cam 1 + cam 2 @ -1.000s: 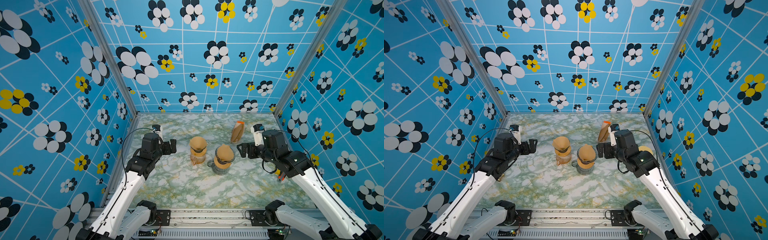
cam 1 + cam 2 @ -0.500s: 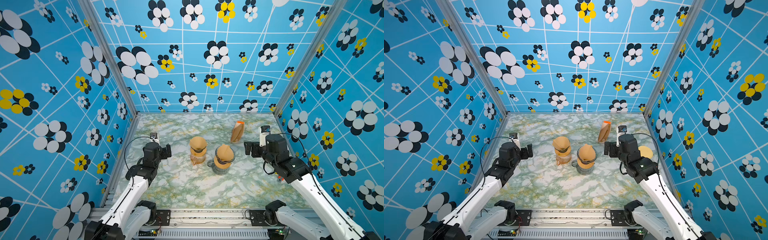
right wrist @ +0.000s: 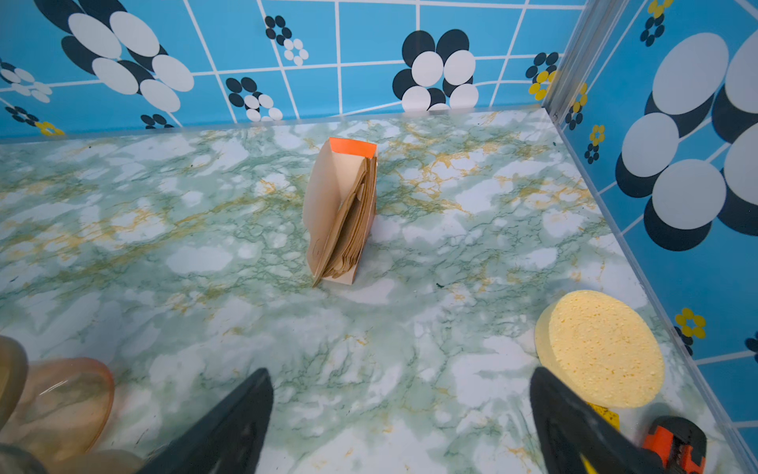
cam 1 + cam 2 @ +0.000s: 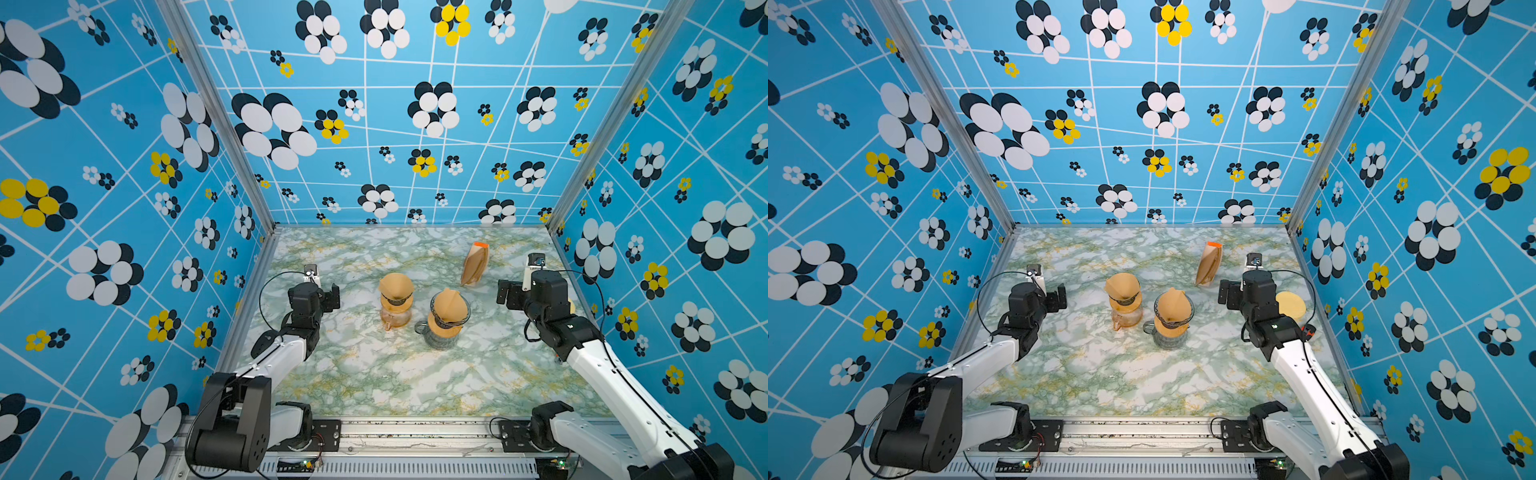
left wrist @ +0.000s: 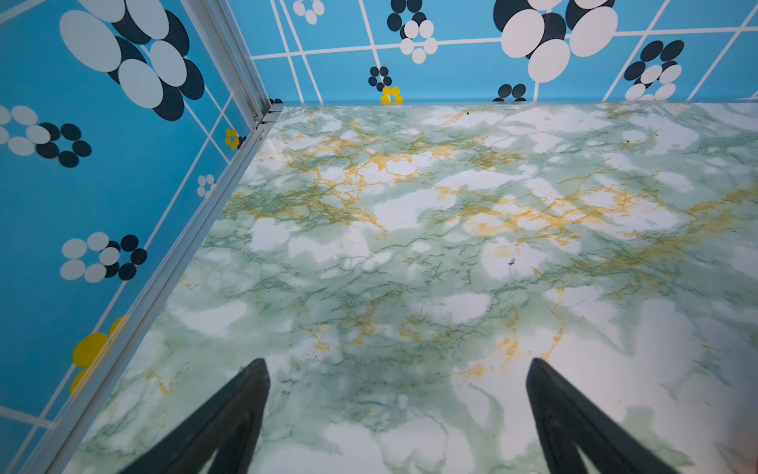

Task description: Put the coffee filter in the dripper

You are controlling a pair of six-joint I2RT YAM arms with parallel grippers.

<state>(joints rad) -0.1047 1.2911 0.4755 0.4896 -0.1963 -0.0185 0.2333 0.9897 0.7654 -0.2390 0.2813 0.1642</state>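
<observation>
- The left end effector point(image 5: 396, 363) stands wide and empty above the bare marbled bench point(image 5: 410, 246), towards its left edge.
- The right end effector point(image 3: 400, 373) is also spread wide and holds nothing. A yellow sponge point(image 3: 603, 349) lies near one of its fingers.
- Beyond it, the pack of filters point(image 3: 340, 217) stands upright, with an orange strip at its top.
- Between the arms, a brown coffee filter point(image 4: 395, 284) sits in the dripper point(image 4: 397, 300) on an amber carafe point(image 4: 395, 318).
- Just beside it, a second filter point(image 4: 448, 305) sits in another dripper point(image 4: 453, 321) over a clear glass jug point(image 4: 438, 340).

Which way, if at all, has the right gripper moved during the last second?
Yes. The right gripper has drawn back toward the right wall, away from the nearer dripper, which stays put; the gap between them has widened.
</observation>
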